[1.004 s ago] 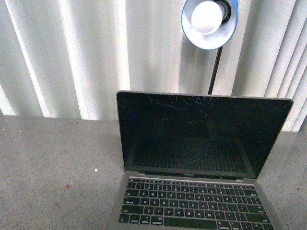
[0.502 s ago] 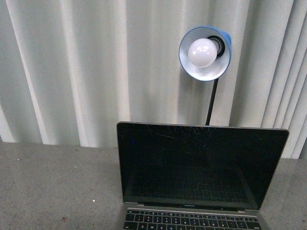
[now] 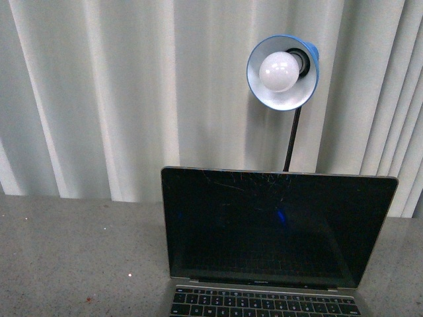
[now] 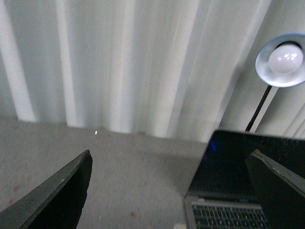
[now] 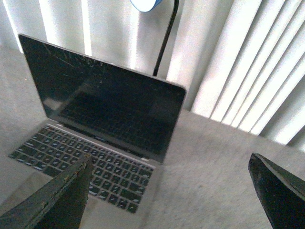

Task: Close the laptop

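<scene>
The silver-grey laptop stands open on the grey table, its scratched black screen upright and the top rows of black keys showing at the bottom of the front view. Neither arm shows in the front view. In the left wrist view my left gripper is open and empty, held above the table beside the laptop, whose screen edge lies near one finger. In the right wrist view my right gripper is open and empty, over the table beside the laptop. One finger is over the keyboard corner.
A blue desk lamp with a white bulb rises on a black stem behind the laptop's lid. White vertical blinds form the back wall. The grey speckled table extends to the laptop's left; it also shows in the right wrist view.
The front view has tilted upward: the laptop sits lower in the frame, most of the keyboard has dropped out of view, and the whole lamp head now shows.
</scene>
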Motion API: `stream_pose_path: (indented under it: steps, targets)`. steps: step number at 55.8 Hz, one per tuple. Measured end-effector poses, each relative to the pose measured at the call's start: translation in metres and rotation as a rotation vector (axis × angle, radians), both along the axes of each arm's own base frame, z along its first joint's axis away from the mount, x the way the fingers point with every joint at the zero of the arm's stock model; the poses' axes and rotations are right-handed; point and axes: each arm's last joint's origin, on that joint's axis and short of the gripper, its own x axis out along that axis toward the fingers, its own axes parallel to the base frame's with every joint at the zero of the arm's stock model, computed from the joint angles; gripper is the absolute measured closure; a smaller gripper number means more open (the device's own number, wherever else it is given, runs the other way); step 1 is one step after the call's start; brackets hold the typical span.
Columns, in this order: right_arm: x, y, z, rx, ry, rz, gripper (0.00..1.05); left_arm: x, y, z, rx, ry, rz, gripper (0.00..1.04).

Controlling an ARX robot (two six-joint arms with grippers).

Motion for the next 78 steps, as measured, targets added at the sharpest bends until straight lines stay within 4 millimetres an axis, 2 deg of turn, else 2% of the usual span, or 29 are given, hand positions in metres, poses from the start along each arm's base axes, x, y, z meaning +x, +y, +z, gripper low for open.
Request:
stream_pose_path:
  steps: [6, 14, 20, 28, 31, 41, 51, 62, 64, 69, 70, 78]
  targets:
    - [0.023, -0.005, 0.008, -0.088, -0.005, 0.027, 0.07, 0.035, -0.016, 0.016, 0.070, -0.008, -0.083, 0.07]
    - [0.059, -0.011, 0.024, -0.115, -0.028, 0.036, 0.07, 0.084, -0.044, 0.024, 0.177, 0.038, -0.154, 0.07]
    - [0.083, -0.015, 0.035, -0.115, -0.023, 0.038, 0.07, 0.111, -0.062, 0.031, 0.227, 0.047, -0.188, 0.07]
    - [0.131, -0.019, 0.048, -0.125, 0.012, 0.038, 0.07, 0.154, -0.089, 0.040, 0.300, 0.083, -0.227, 0.07]
    - [0.142, -0.019, 0.050, -0.135, 0.019, 0.047, 0.08, 0.165, -0.096, 0.041, 0.324, 0.090, -0.229, 0.07]
    - [0.174, -0.012, 0.049, -0.227, 0.079, 0.122, 0.39, 0.203, -0.119, 0.038, 0.424, 0.126, -0.240, 0.08]
    - [0.198, -0.008, 0.049, -0.320, 0.118, 0.198, 0.70, 0.231, -0.139, 0.036, 0.525, 0.164, -0.274, 0.39]
    - [0.213, -0.001, 0.048, -0.390, 0.145, 0.297, 1.02, 0.240, -0.150, 0.033, 0.636, 0.207, -0.326, 0.71]
    - [0.215, 0.002, 0.047, -0.407, 0.150, 0.319, 1.02, 0.241, -0.151, 0.033, 0.650, 0.213, -0.330, 0.76]
    - [0.220, 0.012, 0.044, -0.450, 0.158, 0.372, 1.02, 0.247, -0.156, 0.035, 0.693, 0.217, -0.354, 1.00]
    - [0.222, 0.014, 0.043, -0.461, 0.162, 0.384, 1.02, 0.248, -0.156, 0.036, 0.694, 0.217, -0.354, 1.02]
    - [0.228, 0.025, 0.038, -0.525, 0.173, 0.447, 1.02, 0.251, -0.159, 0.031, 0.727, 0.236, -0.376, 1.01]
